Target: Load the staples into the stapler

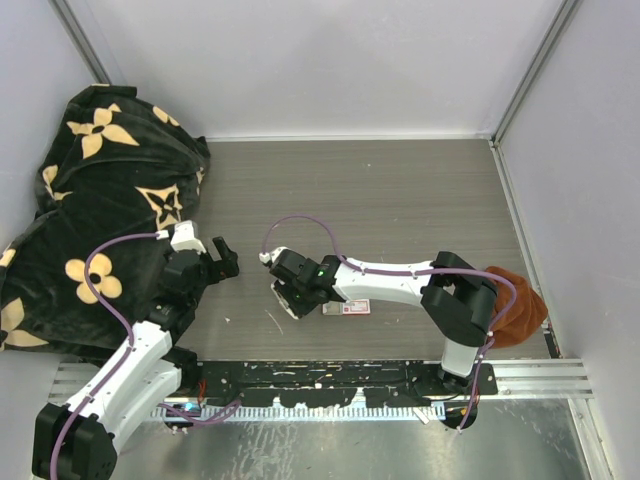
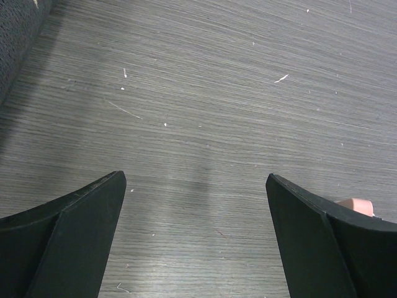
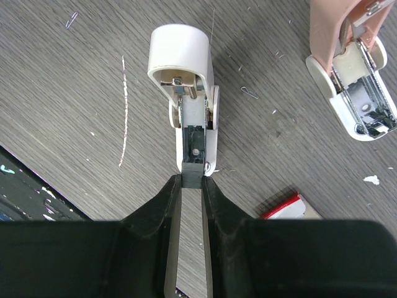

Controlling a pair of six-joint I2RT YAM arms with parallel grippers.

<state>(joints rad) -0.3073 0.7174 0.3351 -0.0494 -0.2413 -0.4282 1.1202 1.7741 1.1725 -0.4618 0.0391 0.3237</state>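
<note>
Where the right gripper [image 3: 192, 183] comes to its fingertips, a dark-grey bar [image 3: 192, 176] sits pinched between them. Cannot tell whether it is a staple strip or part of the stapler. Jaws drawn in narrow, with only a thin slit behind the bar.

Staple box [image 3: 286, 207]: flat on the table [image 1: 400, 200], just off the gripper's right finger in the wrist view, red edge up and tan part beside it, half hidden under the gripper body. From above, the red-and-white label [image 1: 356, 307] shows close by the forearm.

White stapler [image 3: 186, 93]: directly ahead of the fingertips, in line with them, lid swung up and away, channel exposed. Its near end touches the pinched bar.

Second stapler [image 3: 350, 74]: ahead and to the right of the gripper, well apart from the first, pinkish top raised, white base, metal channel showing.

Loose bent staples [image 3: 249, 92] scattered on the wood around both staplers.

Left gripper [image 2: 195, 176]: jaws spread wide, nothing between them, bare table below. From above it [image 1: 222, 255] sits beside the black flower-print blanket [image 1: 100, 180], well apart from the stapler.

Brown cloth [image 1: 518, 305]: behind the right arm's elbow, at the table's edge.
</note>
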